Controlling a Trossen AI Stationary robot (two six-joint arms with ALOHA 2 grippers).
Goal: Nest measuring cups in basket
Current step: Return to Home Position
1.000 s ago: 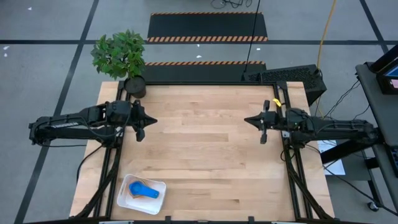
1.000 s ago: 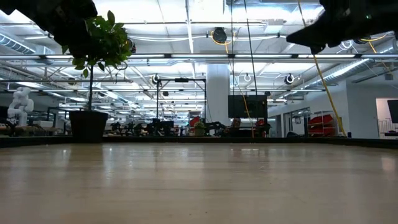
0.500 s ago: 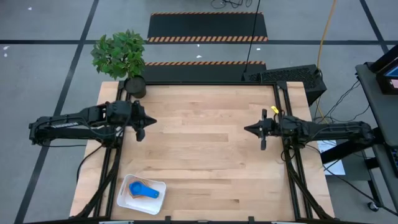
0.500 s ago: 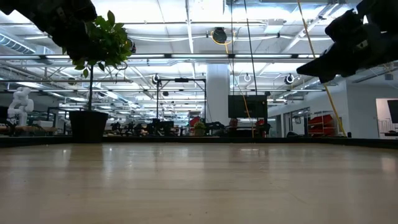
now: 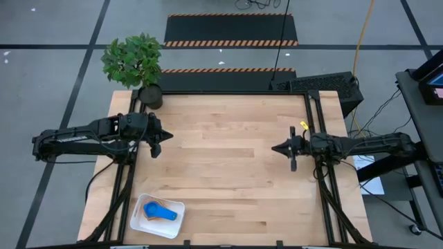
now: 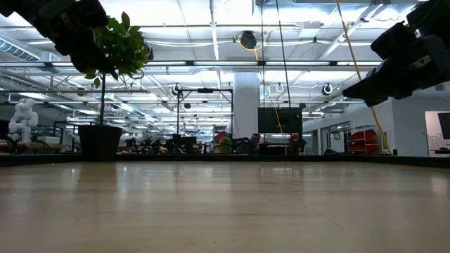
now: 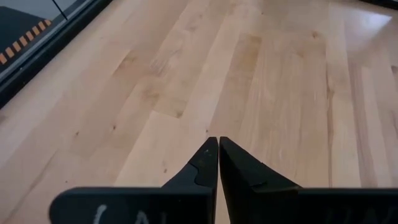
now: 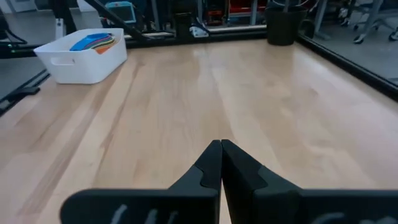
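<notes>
The white basket [image 5: 142,223] stands on the wooden table near its near left corner; the right wrist view also shows the basket [image 8: 81,62]. In it lie the measuring cups, a blue one [image 5: 165,214] on top and an orange edge [image 8: 109,41] beside it. My left gripper [image 5: 172,136] hovers shut over the table's left side, its fingers [image 7: 218,144] above bare wood. Over the right side my right gripper [image 5: 273,147] hangs shut, pointing nearly level across the table toward the basket [image 8: 220,144]. Neither holds anything.
A dark pot [image 5: 150,95] with a green plant [image 5: 131,59] stands at the far left corner. Black frame rails [image 5: 315,117] run along the table's sides. The middle of the table [image 5: 228,166] is bare wood.
My right gripper has sunk toward the table and swung a little toward the near edge, staying shut. The basket and cups have not moved.
</notes>
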